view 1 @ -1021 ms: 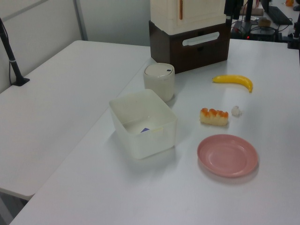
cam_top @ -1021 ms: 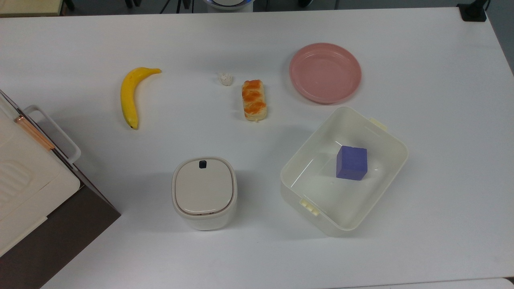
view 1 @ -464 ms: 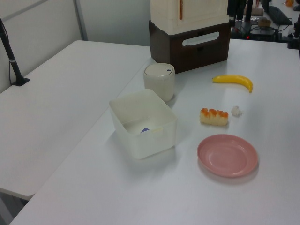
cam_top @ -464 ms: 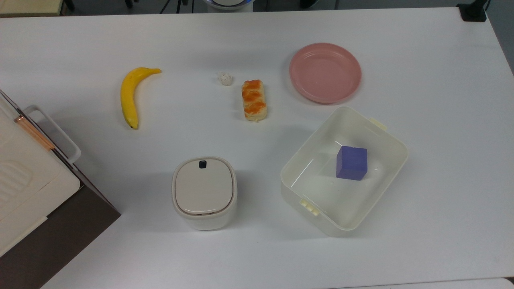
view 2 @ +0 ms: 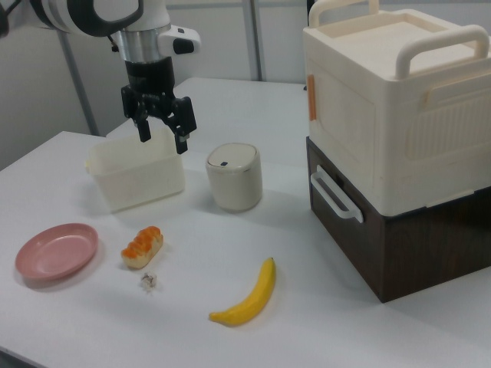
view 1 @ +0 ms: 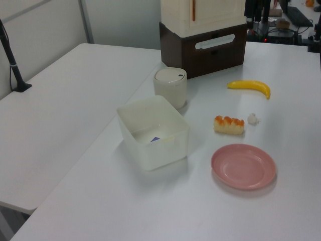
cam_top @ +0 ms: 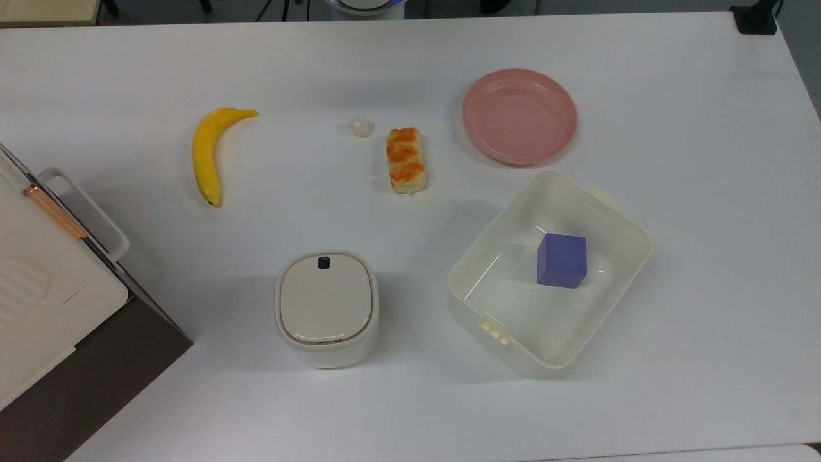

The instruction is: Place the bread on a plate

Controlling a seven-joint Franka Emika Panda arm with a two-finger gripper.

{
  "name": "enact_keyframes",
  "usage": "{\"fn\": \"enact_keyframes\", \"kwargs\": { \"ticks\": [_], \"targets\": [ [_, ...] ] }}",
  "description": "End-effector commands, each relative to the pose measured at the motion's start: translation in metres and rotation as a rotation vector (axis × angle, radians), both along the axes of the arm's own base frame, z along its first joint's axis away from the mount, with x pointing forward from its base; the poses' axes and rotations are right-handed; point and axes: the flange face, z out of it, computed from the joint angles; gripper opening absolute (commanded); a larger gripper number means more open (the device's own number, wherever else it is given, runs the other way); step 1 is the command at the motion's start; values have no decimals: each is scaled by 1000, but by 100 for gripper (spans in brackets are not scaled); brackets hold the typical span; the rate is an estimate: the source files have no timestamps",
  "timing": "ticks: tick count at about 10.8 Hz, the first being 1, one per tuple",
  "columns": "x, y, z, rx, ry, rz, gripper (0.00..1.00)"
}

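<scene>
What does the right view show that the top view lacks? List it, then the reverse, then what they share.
Right view's extra: the gripper, open, raised in front of the cream tub. Top view's extra: the purple block inside that tub. Shared: the bread, the pink plate and the banana, with the bread lying apart from the plate.

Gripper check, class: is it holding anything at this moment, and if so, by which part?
Nothing is held. The gripper hangs open in the air with nothing between its fingers, while the bread lies on the table beside the plate.
</scene>
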Motion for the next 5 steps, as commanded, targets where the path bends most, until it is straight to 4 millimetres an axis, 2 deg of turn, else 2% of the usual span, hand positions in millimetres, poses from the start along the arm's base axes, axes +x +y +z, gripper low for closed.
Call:
{"fn": "enact_keyframes", "kwargs": {
  "ticks": [1, 5],
  "targets": [
    [0, 39, -20, -45, 55, 189, 100],
    [4, 65, -53, -39, 75, 257, 100]
  ]
}}
